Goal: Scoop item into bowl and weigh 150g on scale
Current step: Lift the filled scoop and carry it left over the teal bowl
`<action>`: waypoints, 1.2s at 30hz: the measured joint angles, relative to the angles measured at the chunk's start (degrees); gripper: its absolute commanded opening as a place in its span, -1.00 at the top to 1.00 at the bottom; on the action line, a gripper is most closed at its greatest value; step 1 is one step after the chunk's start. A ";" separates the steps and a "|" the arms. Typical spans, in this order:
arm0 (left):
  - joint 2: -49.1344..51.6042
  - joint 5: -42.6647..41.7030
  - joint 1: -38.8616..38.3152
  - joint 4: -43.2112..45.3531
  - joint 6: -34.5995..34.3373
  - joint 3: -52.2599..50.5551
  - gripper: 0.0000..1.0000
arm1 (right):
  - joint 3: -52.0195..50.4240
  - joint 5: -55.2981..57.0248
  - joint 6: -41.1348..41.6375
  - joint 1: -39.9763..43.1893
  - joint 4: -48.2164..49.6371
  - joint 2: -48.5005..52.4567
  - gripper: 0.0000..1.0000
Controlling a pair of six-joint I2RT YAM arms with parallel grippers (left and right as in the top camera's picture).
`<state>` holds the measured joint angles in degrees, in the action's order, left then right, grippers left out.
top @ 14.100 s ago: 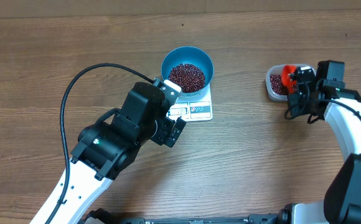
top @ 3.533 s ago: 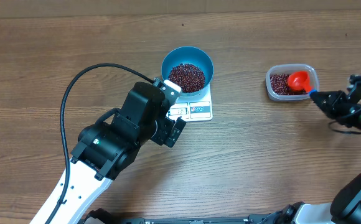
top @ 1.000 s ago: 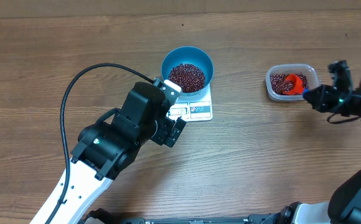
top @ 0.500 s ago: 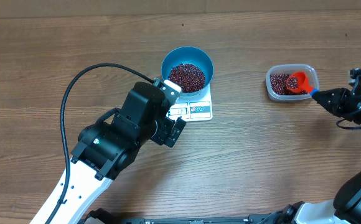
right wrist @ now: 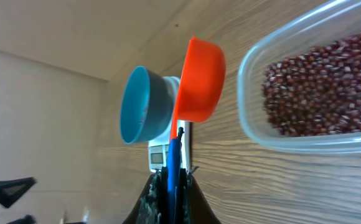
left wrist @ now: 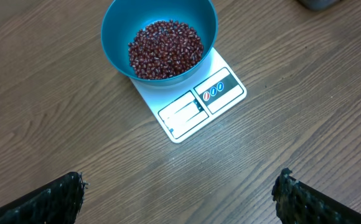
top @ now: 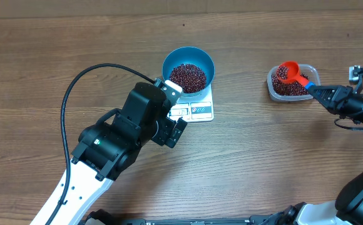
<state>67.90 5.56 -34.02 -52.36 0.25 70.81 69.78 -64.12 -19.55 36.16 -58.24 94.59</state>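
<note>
The blue bowl (top: 188,70) (left wrist: 159,38) stands on the white scale (top: 197,109) (left wrist: 199,106) and holds a heap of dark red beans (top: 188,76) (left wrist: 165,50). My left gripper (left wrist: 180,202) hovers over the bare table just in front of the scale, open and with nothing in it. My right gripper (top: 323,94) (right wrist: 173,177) is shut on the blue handle (right wrist: 173,155) of an orange scoop (top: 288,70) (right wrist: 199,81). The scoop is raised over the left end of the clear tub (top: 292,85) (right wrist: 317,93) and carries some beans.
The left arm's black body (top: 131,134) and its cable (top: 75,87) lie across the table's left half. The clear tub with more beans sits at the right, well apart from the bowl. Wooden tabletop (top: 263,156) lies between them.
The right gripper has lifted the scoop out of the tub's beans and shifted it up and to the left, loaded. The left arm has not moved.
</note>
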 measured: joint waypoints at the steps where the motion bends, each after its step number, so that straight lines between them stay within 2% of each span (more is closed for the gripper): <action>1: 0.00 0.00 0.00 0.00 0.00 0.00 -0.98 | 0.00 -0.55 -0.11 -0.17 -0.11 0.00 0.92; 6: 0.00 0.00 0.00 0.00 0.00 0.00 -0.99 | 0.00 -2.60 -0.76 -3.21 -0.92 0.00 0.93; 12: 0.00 0.00 0.00 0.00 0.00 0.00 -0.99 | 0.00 -3.30 -0.81 -11.28 1.42 0.00 0.93; 25: 0.00 0.00 0.00 0.00 0.00 0.00 -0.99 | 0.00 -3.41 9.66 -26.49 17.88 0.00 0.93; 36: 0.00 0.00 0.00 0.00 0.00 0.00 -0.99 | 0.00 10.86 13.33 -36.44 31.58 0.00 0.92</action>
<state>67.90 5.56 -34.02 -52.36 0.25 70.81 69.78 -53.25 -6.22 -0.27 -26.65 94.59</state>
